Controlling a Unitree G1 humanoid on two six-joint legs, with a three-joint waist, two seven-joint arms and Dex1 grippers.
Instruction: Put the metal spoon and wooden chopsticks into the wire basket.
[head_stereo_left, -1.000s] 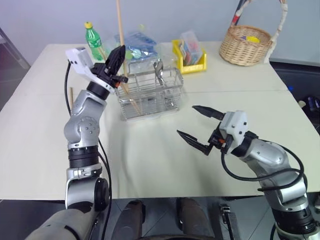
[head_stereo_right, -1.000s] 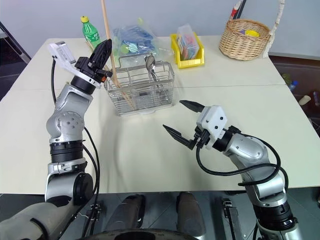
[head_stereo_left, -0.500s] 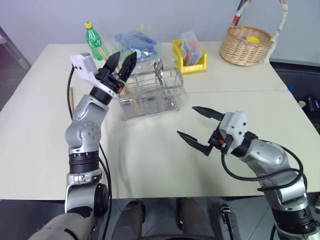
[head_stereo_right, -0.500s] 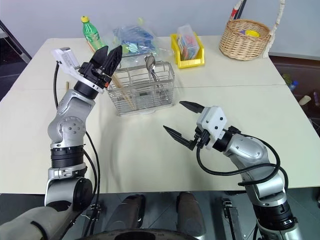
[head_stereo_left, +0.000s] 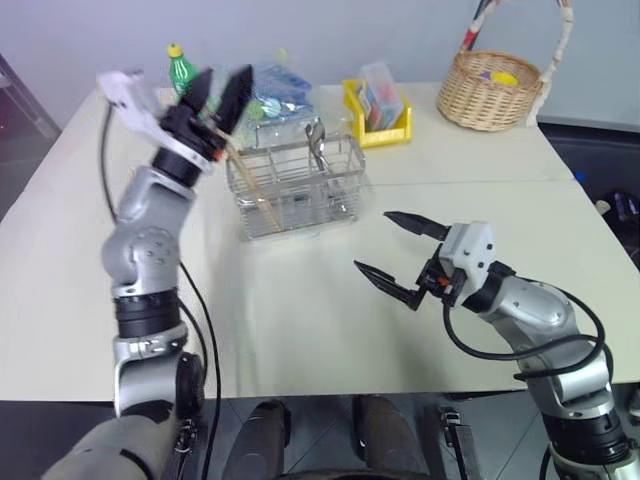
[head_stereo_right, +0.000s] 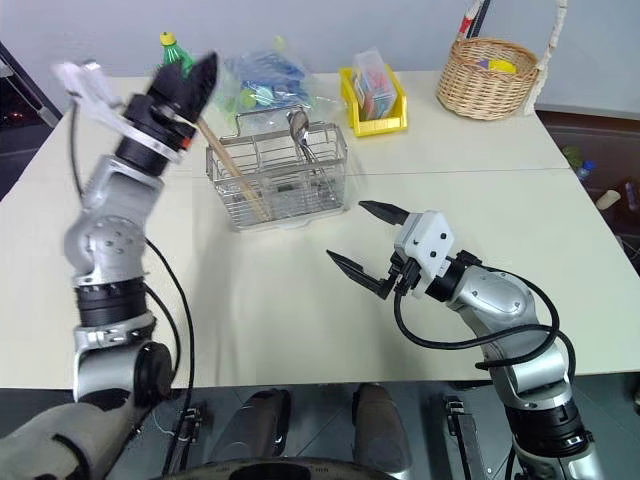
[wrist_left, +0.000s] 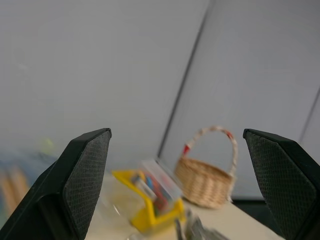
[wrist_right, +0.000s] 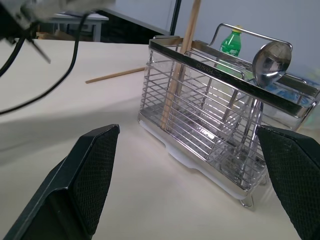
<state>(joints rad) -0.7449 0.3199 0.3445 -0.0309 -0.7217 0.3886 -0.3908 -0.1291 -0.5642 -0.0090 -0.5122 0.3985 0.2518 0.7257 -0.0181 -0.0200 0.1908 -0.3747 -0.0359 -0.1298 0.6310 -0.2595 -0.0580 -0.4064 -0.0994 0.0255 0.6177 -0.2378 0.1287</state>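
The wire basket (head_stereo_left: 296, 186) stands on the table's far middle. One of the wooden chopsticks (head_stereo_right: 232, 170) leans inside its left end, top tilted to the left. The metal spoon (wrist_right: 272, 58) stands in the right compartment, bowl up. A second chopstick (wrist_right: 116, 75) lies flat on the table to the left of the basket. My left gripper (head_stereo_left: 227, 75) hangs open and empty above and to the left of the basket. My right gripper (head_stereo_left: 375, 241) is open and empty, low over the table in front of the basket and to its right.
A green bottle (head_stereo_left: 180, 64) and a blue plastic bag (head_stereo_left: 272, 84) sit behind the wire basket. A yellow bin (head_stereo_left: 380, 116) is at the back, and a round wicker basket (head_stereo_left: 492, 90) at the far right corner.
My left gripper opened and let go of the chopstick, which dropped into the wire basket and now leans there. The gripper then rose. The right arm kept still.
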